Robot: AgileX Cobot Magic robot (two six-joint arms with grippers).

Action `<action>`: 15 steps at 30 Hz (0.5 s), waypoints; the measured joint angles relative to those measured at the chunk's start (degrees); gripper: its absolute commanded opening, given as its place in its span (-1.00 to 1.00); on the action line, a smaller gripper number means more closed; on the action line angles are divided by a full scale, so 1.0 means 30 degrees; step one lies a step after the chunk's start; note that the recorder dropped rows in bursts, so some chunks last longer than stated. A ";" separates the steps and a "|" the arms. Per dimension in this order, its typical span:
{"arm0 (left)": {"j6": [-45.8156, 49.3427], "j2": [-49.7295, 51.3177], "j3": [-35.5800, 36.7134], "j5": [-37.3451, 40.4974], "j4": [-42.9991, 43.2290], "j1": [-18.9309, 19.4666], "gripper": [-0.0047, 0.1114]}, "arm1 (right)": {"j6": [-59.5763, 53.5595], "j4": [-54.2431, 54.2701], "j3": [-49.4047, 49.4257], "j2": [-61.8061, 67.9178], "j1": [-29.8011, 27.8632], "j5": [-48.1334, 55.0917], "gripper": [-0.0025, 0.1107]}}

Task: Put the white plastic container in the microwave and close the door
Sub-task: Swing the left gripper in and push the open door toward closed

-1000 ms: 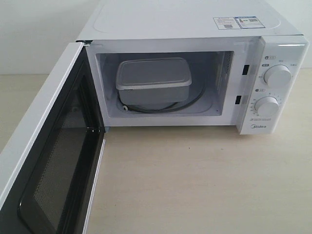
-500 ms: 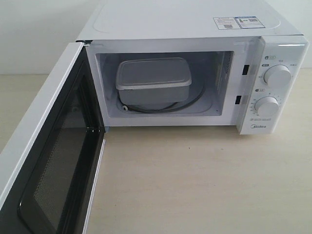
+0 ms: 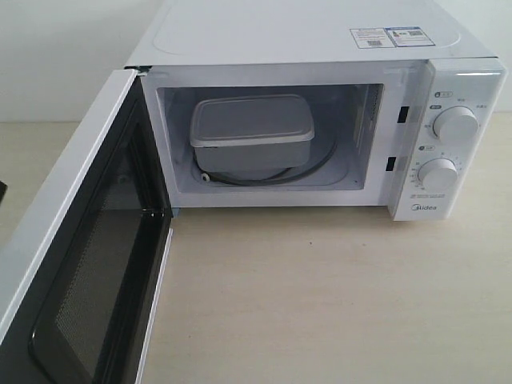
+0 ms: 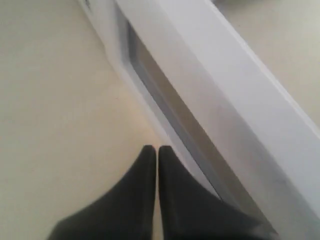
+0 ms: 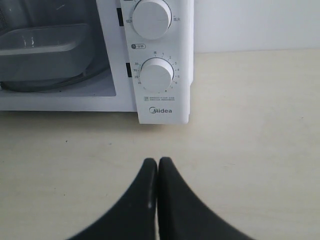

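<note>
The white container (image 3: 252,132) sits inside the microwave (image 3: 304,32), lid up. Its long side runs left to right across the cavity, nearer the left wall. The door (image 3: 64,208) stands swung wide. The left gripper (image 4: 157,150) hangs just beside the door's outer face, fingers pressed together, holding nothing. The right gripper (image 5: 158,162) hovers low over the table (image 3: 320,304), facing the two dials (image 3: 456,124), likewise pinched together and empty. One container, one microwave, two grippers.
</note>
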 measured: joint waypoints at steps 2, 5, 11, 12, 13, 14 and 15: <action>0.2542 0.1290 0.0000 0.0682 -0.1749 0.0000 -0.85 | 0.0000 0.0000 0.0000 0.0000 0.0000 0.0000 -0.96; 0.5525 0.2390 0.0000 0.1653 -0.4387 0.0041 -0.85 | 0.0000 0.0000 0.0000 0.0000 0.0000 0.0000 -0.96; 0.8286 0.3941 0.0000 0.1625 -0.9219 -0.0865 -0.85 | 0.0000 0.0000 0.0000 0.0000 0.0000 0.0000 -0.96; 0.8689 0.4199 0.0000 0.1094 -0.9371 -0.1430 -0.85 | 0.0000 0.0000 0.0000 0.0000 0.0000 0.0000 -0.96; 0.8900 0.4561 0.0000 0.0247 -0.9458 -0.2318 -0.85 | 0.0000 0.0000 0.0000 0.0000 0.0000 0.0000 -0.96; 0.9078 0.4902 0.0000 -0.0818 -0.9488 -0.3125 -0.85 | 0.0000 0.0000 0.0000 0.0000 0.0000 0.0000 -0.96; 0.9334 0.5304 0.0000 -0.2150 -0.9532 -0.3893 -0.85 | 0.0000 0.0000 0.0000 0.0000 0.0000 0.0000 -0.96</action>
